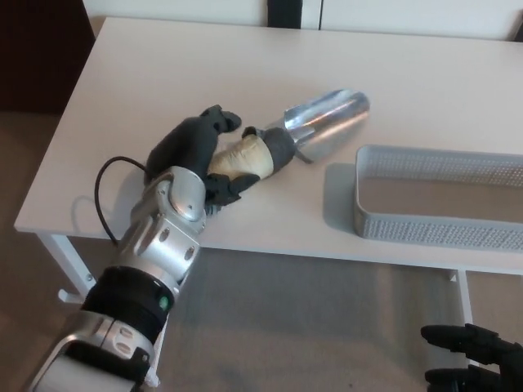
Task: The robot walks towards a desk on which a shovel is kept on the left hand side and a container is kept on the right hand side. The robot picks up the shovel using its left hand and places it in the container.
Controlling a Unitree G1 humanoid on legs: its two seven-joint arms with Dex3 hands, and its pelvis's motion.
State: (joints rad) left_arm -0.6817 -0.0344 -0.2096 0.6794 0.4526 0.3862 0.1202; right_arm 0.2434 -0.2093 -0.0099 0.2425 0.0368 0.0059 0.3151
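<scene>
Black fingers of the right hand (pixel 470 359) low at the near right corner, below the table edge and mostly cut off by the frame; open or clenched cannot be told. Silver left forearm rising from the lower left over the near edge of the white desk (pixel 163 73), with a thin black cable (pixel 102 192) looping beside the wrist. Left hand (pixel 200 155) clenched round the pale handle of the shovel (pixel 302 131), thumb and fingers wrapped on either side. Shovel's long axis slanted from lower left to upper right, shiny metal scoop pointing up-right toward the far side, raised over the desk and to the left of the container. Grey perforated container (pixel 437 233) on the desk's right side, near the front edge, apart from the scoop.
</scene>
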